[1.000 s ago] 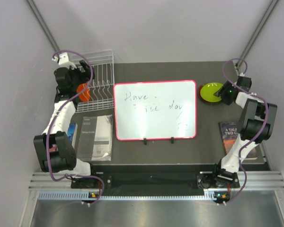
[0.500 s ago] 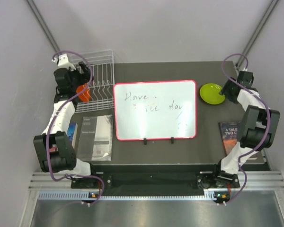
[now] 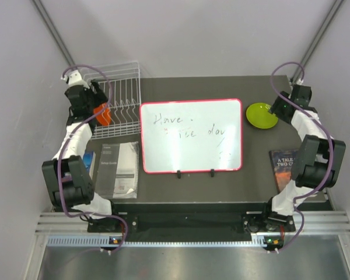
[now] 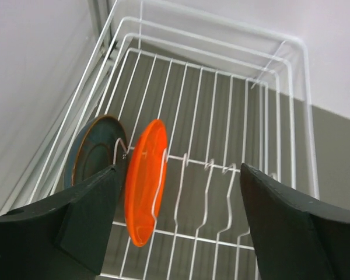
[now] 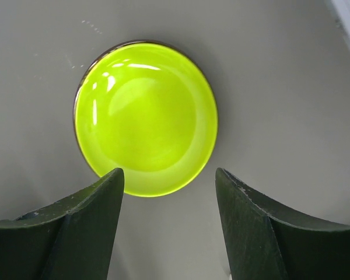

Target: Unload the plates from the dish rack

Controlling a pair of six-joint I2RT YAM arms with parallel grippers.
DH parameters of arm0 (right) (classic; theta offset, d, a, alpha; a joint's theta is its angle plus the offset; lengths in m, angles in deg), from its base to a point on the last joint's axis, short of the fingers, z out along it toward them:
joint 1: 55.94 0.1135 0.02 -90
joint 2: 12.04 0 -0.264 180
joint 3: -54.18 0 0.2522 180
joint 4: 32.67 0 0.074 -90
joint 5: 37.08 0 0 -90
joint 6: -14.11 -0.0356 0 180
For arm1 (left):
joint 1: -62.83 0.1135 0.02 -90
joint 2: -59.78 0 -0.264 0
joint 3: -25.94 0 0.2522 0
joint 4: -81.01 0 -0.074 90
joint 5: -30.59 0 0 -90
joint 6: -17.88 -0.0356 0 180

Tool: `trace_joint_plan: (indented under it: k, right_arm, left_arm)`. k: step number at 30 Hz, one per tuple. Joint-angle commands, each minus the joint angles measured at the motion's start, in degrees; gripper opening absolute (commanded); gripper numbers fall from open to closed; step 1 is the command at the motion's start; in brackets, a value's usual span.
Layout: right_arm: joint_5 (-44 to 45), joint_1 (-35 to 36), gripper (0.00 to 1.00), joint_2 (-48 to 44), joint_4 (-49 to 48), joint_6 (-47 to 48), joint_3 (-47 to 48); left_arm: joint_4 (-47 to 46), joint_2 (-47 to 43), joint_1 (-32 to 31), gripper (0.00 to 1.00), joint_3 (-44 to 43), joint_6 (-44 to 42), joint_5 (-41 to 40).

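The white wire dish rack [image 3: 126,81] stands at the table's back left. An orange plate [image 3: 103,114] stands on edge in its left slots. The left wrist view shows the rack [image 4: 189,158], the orange plate [image 4: 144,181] and a teal-blue plate [image 4: 92,155] upright behind it. My left gripper [image 3: 97,100] is open and empty above these plates [image 4: 179,174]. A lime green plate [image 3: 261,115] lies flat at the back right [image 5: 144,116]. My right gripper [image 3: 279,109] is open and empty just above its near edge [image 5: 169,175]. The red plate is out of view.
A red-framed whiteboard [image 3: 191,135] with writing fills the table's middle. A grey booklet [image 3: 119,169] and a blue item [image 3: 88,163] lie at the front left. A book [image 3: 284,161] lies at the front right. Walls close in on the left, right and back.
My right gripper has risen from the lime plate. My left gripper has shifted slightly down and left over the rack.
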Motion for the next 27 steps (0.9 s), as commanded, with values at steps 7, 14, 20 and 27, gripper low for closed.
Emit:
trace_joint_plan:
  k: [7, 14, 20, 27]
  right_arm:
    - [-2.85, 1.08, 0.64, -7.58, -2.21, 0.19, -0.8]
    - [-3.91, 1.08, 0.64, -7.32, -2.47, -0.25, -1.06]
    - [-5.14, 1.0, 0.64, -6.53, -3.17, -0.77, -1.33]
    - [-4.35, 1.08, 0.64, -6.53, -3.17, -0.86, -1.5]
  left_arm:
    - [-0.47, 8.17, 1.58, 0.86, -1.87, 0.78, -2.24]
    - [-0.04, 12.13, 1.67, 0.81, -3.89, 1.14, -2.94]
    - [-0.3, 13.54, 1.76, 0.65, -3.98, -0.53, -6.36]
    - [-0.3, 15.03, 1.67, 0.56, -3.45, -3.25, -8.83]
